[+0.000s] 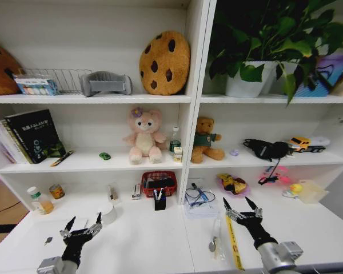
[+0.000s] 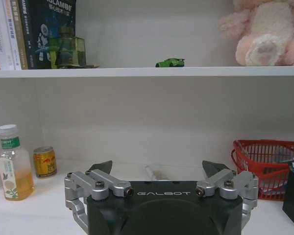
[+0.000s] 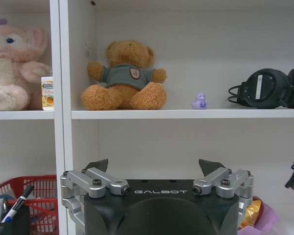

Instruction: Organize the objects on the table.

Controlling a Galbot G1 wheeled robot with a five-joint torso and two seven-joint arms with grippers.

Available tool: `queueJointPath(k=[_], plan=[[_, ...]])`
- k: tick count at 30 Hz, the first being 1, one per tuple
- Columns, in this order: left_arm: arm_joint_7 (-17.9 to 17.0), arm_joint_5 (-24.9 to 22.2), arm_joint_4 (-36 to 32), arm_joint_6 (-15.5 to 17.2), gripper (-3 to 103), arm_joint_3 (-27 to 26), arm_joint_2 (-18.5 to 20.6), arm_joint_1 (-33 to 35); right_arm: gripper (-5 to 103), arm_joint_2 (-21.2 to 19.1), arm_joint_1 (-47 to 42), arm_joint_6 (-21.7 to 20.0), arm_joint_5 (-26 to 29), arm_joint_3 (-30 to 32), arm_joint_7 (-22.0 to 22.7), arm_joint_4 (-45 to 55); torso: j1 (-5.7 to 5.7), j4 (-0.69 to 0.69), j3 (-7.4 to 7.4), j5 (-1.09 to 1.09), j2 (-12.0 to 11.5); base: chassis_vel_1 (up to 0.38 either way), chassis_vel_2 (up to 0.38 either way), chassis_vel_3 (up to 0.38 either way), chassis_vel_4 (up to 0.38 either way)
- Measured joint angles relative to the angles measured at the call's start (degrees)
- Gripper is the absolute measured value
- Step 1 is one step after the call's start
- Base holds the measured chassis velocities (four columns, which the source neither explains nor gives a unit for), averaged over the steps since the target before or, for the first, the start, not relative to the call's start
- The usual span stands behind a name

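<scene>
Both grippers, L [image 1: 83,224] & R [image 1: 242,206], hovered over the table [image 1: 148,240], fingers apart, empty. Toy car [image 1: 104,155] sat on the shelf. You were clear of the bottle [image 1: 40,201].

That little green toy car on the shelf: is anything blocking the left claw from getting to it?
Nothing visible: the green toy car sits alone on the shelf, open space before the open left end effector.
</scene>
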Motion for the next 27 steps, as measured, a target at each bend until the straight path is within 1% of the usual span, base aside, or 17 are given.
queueJointPath(k=[3,5,7,8,9,13,19,27], plan=[[0.0,0.0,0.0,0.0,100,0.0,0.0,0.0,100,0.0,0.0,0.0,0.0,0.0,0.0,0.0,-0.04,0.02,-0.03,-0.01,0.0,0.212,-0.214,-0.225,0.226],[0.0,0.0,0.0,0.0,100,0.0,0.0,0.0,100,0.0,0.0,0.0,0.0,0.0,0.0,0.0,-0.08,0.01,-0.05,0.02,0.0,0.193,-0.211,-0.166,0.194],[0.0,0.0,0.0,0.0,100,0.0,0.0,0.0,100,0.0,0.0,0.0,0.0,0.0,0.0,0.0,-0.10,0.00,-0.07,-0.01,0.0,0.095,-0.140,-0.124,0.165],[0.0,0.0,0.0,0.0,100,0.0,0.0,0.0,100,0.0,0.0,0.0,0.0,0.0,0.0,0.0,-0.11,0.02,-0.07,-0.02,0.0,0.095,0.003,-0.105,0.114],[0.0,0.0,0.0,0.0,100,0.0,0.0,0.0,100,0.0,0.0,0.0,0.0,0.0,0.0,0.0,-0.10,-0.01,-0.06,-0.01,-0.1,0.000,0.000,0.000,0.000],[0.0,0.0,0.0,0.0,100,0.0,0.0,0.0,100,0.0,0.0,0.0,0.0,0.0,0.0,0.0,-0.02,0.02,-0.05,-0.01,-0.1,-0.011,0.006,0.005,-0.014],[0.0,0.0,0.0,0.0,100,0.0,0.0,0.0,100,0.0,0.0,0.0,0.0,0.0,0.0,0.0,0.01,0.01,-0.05,0.00,-0.2,-0.046,0.056,0.068,-0.044],[0.0,0.0,0.0,0.0,100,0.0,0.0,0.0,100,0.0,0.0,0.0,0.0,0.0,0.0,0.0,-0.07,0.00,-0.09,0.00,-0.2,0.033,0.014,-0.043,-0.020]])
